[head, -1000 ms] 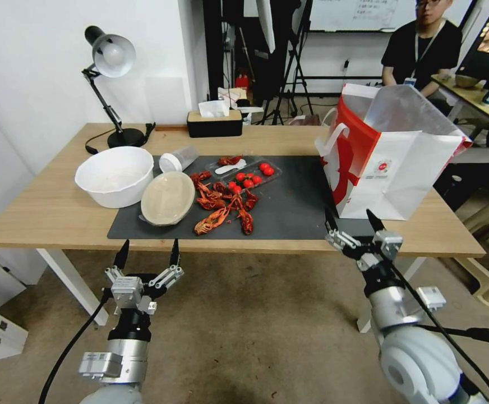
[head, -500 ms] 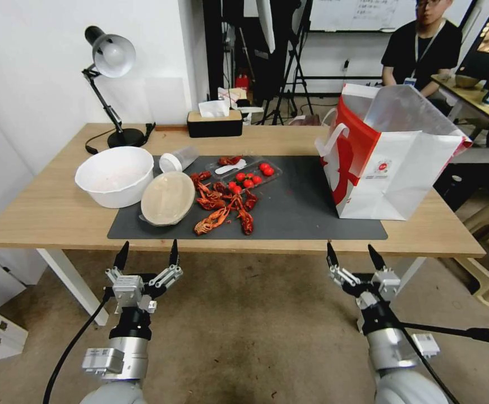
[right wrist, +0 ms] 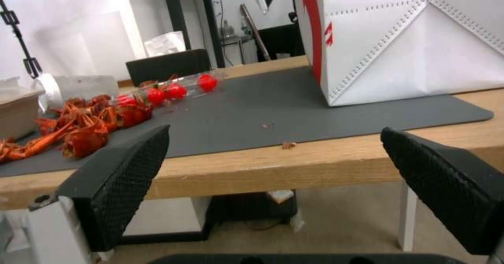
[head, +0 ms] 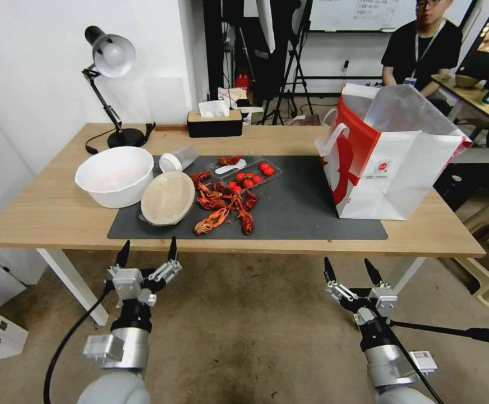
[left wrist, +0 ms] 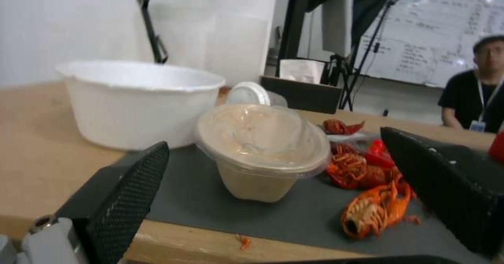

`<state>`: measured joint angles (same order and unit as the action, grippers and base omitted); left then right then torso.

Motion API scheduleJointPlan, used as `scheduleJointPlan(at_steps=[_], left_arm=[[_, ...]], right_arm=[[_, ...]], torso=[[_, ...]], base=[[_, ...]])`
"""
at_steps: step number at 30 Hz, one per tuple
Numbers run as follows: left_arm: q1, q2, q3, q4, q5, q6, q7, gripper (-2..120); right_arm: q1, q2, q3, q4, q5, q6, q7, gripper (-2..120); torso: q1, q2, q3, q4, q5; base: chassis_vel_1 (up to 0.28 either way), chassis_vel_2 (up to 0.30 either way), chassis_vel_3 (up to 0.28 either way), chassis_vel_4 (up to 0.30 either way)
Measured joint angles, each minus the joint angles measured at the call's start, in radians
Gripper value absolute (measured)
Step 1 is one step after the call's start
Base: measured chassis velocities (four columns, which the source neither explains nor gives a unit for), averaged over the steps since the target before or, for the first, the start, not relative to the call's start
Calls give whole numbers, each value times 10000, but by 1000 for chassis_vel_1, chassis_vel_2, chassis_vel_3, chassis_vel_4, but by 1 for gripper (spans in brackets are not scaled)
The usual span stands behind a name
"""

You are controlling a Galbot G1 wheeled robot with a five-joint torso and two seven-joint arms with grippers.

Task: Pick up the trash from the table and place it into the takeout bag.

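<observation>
Starting with both end effectors spread below the desk (head: 42, 219) edge, raise your left end effector (head: 147, 251) squarely toward the lidded container (head: 167, 197), keeping the right end effector (head: 349, 267) low.

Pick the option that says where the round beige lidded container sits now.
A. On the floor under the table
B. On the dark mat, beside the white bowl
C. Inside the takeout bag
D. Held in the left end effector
B: the round beige lidded container rests on the dark mat right next to the white bowl, while the left end effector hangs open and empty below the table edge.
</observation>
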<state>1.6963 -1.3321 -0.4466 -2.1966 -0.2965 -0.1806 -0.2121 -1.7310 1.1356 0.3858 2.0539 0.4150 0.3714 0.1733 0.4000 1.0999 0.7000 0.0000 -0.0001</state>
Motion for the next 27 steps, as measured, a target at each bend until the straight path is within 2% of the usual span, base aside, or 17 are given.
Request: scheduleJointPlan(at_steps=[1, 2, 3, 4, 5, 6, 8, 10, 11, 13, 14, 17, 18, 21, 27], left_arm=[[-230, 179, 32, -47, -809, 240, -262, 100], [-230, 179, 32, -47, -809, 240, -262, 100], [-401, 301, 84, -123, -1461, 471, -545, 100], [-675, 469, 157, -269, -2608, 789, -920, 100], [-828, 532, 192, -334, -3131, 916, -1062, 100], [-828, 532, 192, -334, -3131, 916, -1062, 100], [-1297, 663, 324, -459, -4458, 1096, -1408, 100], [-1818, 692, 356, -666, -5700, 1608, -1895, 100], [-1818, 692, 356, -666, -5700, 1608, -1895, 100], [-2348, 686, 312, -820, -7019, 2270, -2498, 100], [-2348, 686, 312, -820, -7019, 2270, -2498, 100], [-2772, 657, 149, -825, -8135, 2925, -3141, 100], [-2772, 657, 149, -825, -8135, 2925, -3141, 100], [-2949, 599, -186, -691, -9264, 3327, -3700, 100], [-3247, 563, -264, -552, -9617, 3739, -4067, 100]], right_arm=[[4, -11, -12, -4, -3, -13, 3, 100], [4, -11, -12, -4, -3, -13, 3, 100], [5, -20, -12, -12, -13, -13, 9, 100], [-3, -31, 9, -20, -32, -13, 22, 100], [-9, -35, 24, -23, -59, -13, 55, 100], [-9, -35, 24, -23, -59, -13, 55, 100], [-1, -28, 52, -33, -142, -26, 144, 100], [9, 0, 77, -40, -200, -38, 156, 100], [9, 0, 77, -40, -200, -38, 156, 100], [9, 13, 83, -41, -226, -62, 157, 100], [9, 13, 83, -41, -226, -62, 157, 100], [19, -5, 109, -38, -229, -99, 156, 100], [19, -5, 109, -38, -229, -99, 156, 100], [130, -79, 49, -37, -214, -150, 155, 100], [142, -84, 42, -37, -211, -155, 156, 100]], torso=[[0, 0, 0, -1, 1], [0, 0, 0, -1, 1], [0, 0, 0, 0, 0], [0, 0, 0, -1, 0], [0, 0, 0, 0, 0], [0, 0, 0, 0, 0], [0, 0, 0, 0, 0], [0, 0, 0, -1, 1], [0, 0, 0, -1, 1], [0, 0, 0, -2, 1], [0, 0, 0, -2, 1], [0, 0, 0, -2, -1], [0, 0, 0, -2, -1], [0, 0, 1, 3, 2], [0, 0, 0, -1, 1]], base=[[0, 0, 0, 0], [0, 0, 0, 0], [0, 0, 0, 0], [0, 0, 0, 0], [0, 0, 0, 0], [0, 0, 0, 0], [0, 0, 0, 0], [0, 0, 0, 0], [0, 0, 0, 0], [0, 0, 0, 0], [0, 0, 0, 0], [0, 0, 0, 0], [0, 0, 0, 0], [0, 0, 0, 0], [0, 0, 0, 0]])
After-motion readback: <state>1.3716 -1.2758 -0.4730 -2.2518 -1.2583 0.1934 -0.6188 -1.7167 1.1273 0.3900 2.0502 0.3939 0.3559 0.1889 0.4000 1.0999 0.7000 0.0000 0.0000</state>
